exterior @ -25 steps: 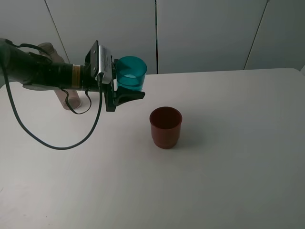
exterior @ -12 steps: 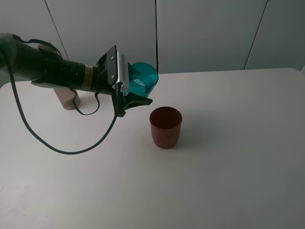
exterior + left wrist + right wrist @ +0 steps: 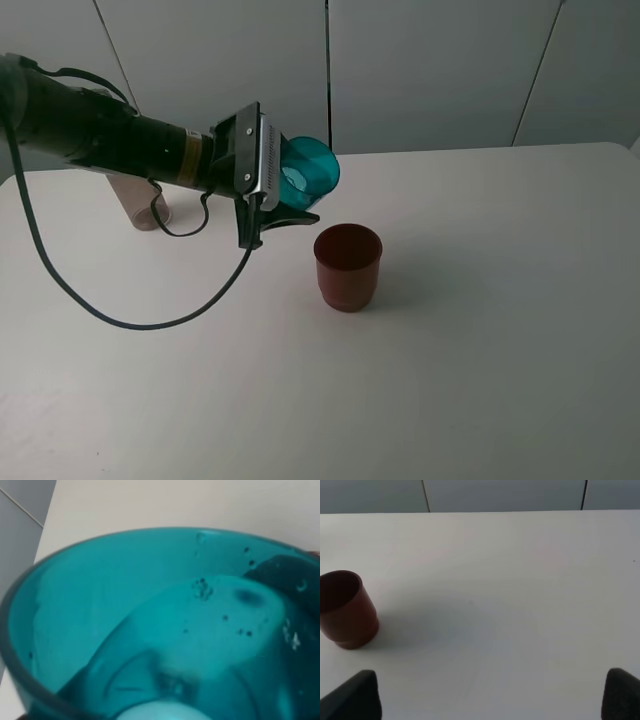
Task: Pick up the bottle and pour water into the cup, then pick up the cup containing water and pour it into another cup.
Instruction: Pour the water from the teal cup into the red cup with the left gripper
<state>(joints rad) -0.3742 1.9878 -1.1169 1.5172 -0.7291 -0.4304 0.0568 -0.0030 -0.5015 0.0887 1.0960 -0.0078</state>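
My left gripper (image 3: pixel 288 196) is shut on the cup (image 3: pixel 312 170), a teal see-through tumbler held in the air. The tumbler is tipped on its side, mouth turned toward the right, above and just left of another cup (image 3: pixel 348 266), dark red and upright on the white table (image 3: pixel 480 340). In the left wrist view the teal cup (image 3: pixel 150 620) fills the picture, with small drops on its wall. The bottle (image 3: pixel 147 208) stands behind the left arm; only its lower part shows. My right gripper (image 3: pixel 492 700) is open above the table, the red cup (image 3: pixel 345 609) off to one side.
A black cable (image 3: pixel 120 315) hangs in a loop from the left arm down to the table. Grey wall panels (image 3: pixel 430 70) close off the far edge of the table.
The left arm has carried the teal cup to the right, toward the red cup, and tipped it from upright onto its side. The red cup has not moved.
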